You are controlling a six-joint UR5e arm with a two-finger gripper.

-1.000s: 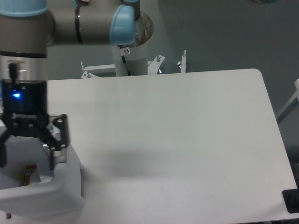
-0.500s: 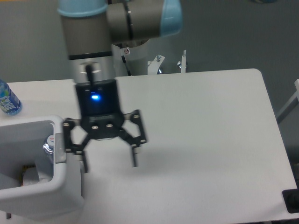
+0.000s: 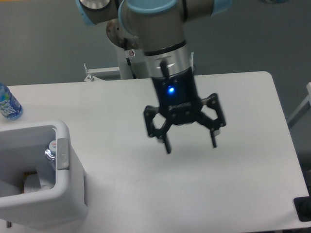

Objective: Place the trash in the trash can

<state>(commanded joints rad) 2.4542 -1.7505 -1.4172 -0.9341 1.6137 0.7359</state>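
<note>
Camera view from above and in front: my gripper (image 3: pixel 190 144) hangs over the middle of the table (image 3: pixel 243 174), both fingers spread wide with nothing between them. One blue light glows on my wrist above them. My arm rises behind to the base at the table's far edge.

Out to the left, well apart from my fingers, stands the one bin (image 3: pixel 53 204), white, at the table's near left corner, with a grey tab on its right rim. Inside it I count two pieces of trash. One is the clear bottle (image 3: pixel 50 150), leaning against the right inner wall just below the tab, cap end up. The other is the wrapper (image 3: pixel 34 182), a whitish crumple lower down near the bin's floor; something orange shows beside it, too small for me to make out.

Beyond the bin, at the far left edge, stands one blue-label bottle (image 3: pixel 8 103), upright on the table, outside the bin.
</note>
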